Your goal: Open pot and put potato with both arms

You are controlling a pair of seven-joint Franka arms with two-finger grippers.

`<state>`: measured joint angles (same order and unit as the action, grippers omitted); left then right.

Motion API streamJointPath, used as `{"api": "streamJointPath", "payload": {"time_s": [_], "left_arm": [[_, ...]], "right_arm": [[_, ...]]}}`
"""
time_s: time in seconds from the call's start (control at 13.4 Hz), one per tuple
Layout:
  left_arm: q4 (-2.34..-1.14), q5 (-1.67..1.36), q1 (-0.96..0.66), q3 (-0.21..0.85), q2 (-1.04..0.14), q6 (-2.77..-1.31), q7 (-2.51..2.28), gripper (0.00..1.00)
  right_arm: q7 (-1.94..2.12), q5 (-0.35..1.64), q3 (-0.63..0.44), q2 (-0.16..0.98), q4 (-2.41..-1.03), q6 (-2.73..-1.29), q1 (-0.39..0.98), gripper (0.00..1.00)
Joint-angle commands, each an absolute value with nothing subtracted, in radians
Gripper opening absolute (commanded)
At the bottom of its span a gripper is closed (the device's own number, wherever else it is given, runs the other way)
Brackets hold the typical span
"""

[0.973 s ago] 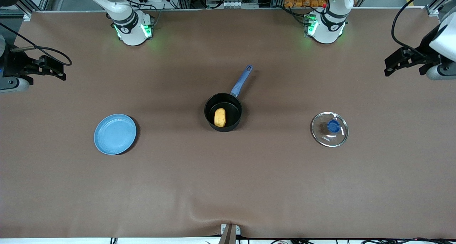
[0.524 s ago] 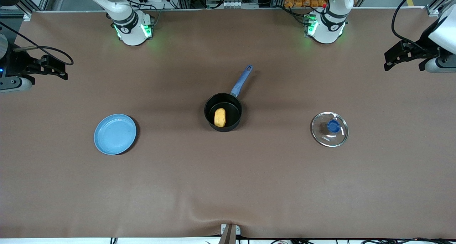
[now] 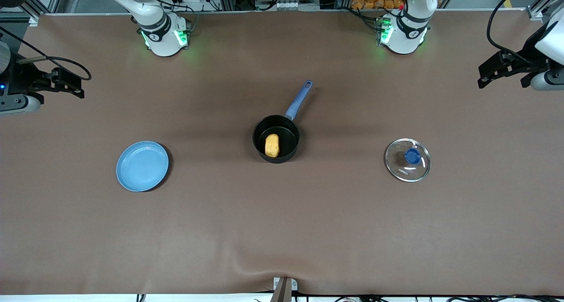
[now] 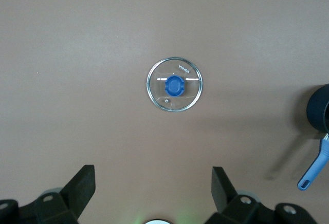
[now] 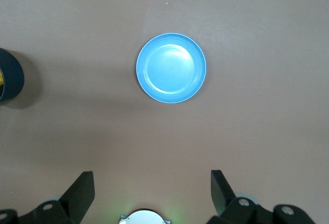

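Observation:
The black pot (image 3: 287,132) with its blue handle (image 3: 299,99) stands uncovered at the table's middle. The yellow-orange potato (image 3: 272,145) lies inside it. The clear glass lid (image 3: 407,159) with a blue knob lies flat on the table toward the left arm's end; it also shows in the left wrist view (image 4: 175,84). My left gripper (image 3: 502,75) hangs open and empty high over that end (image 4: 153,180). My right gripper (image 3: 68,83) hangs open and empty high over the right arm's end (image 5: 152,180). The pot's edge shows in both wrist views (image 4: 318,108) (image 5: 10,77).
A flat light-blue plate (image 3: 142,165) sits bare toward the right arm's end and shows in the right wrist view (image 5: 171,68). The brown table cover has a ripple at its front edge (image 3: 282,271). Both arm bases (image 3: 164,35) (image 3: 403,33) stand along the table's edge.
Both grippers have stayed nearly still at the table's ends. The pot, potato, lid and plate have not moved.

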<state>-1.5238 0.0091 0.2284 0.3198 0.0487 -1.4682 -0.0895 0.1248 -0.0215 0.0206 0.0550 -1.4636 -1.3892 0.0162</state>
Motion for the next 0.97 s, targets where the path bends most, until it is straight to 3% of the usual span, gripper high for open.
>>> {"api": "streamJointPath", "payload": {"time_s": [0.0,0.9], "left_arm": [[-1.513,0.000,0.239,0.324,0.051,-1.463,-0.100,1.00],[-1.514,0.002,0.238,0.324,0.049,-1.463,-0.098,1.00]], "right_arm": [[0.106,-0.020,0.020,0.038,-1.471,-1.381,0.021,1.00],[0.106,-0.020,0.018,0.038,-1.473,-1.371,0.021,1.00]]}}
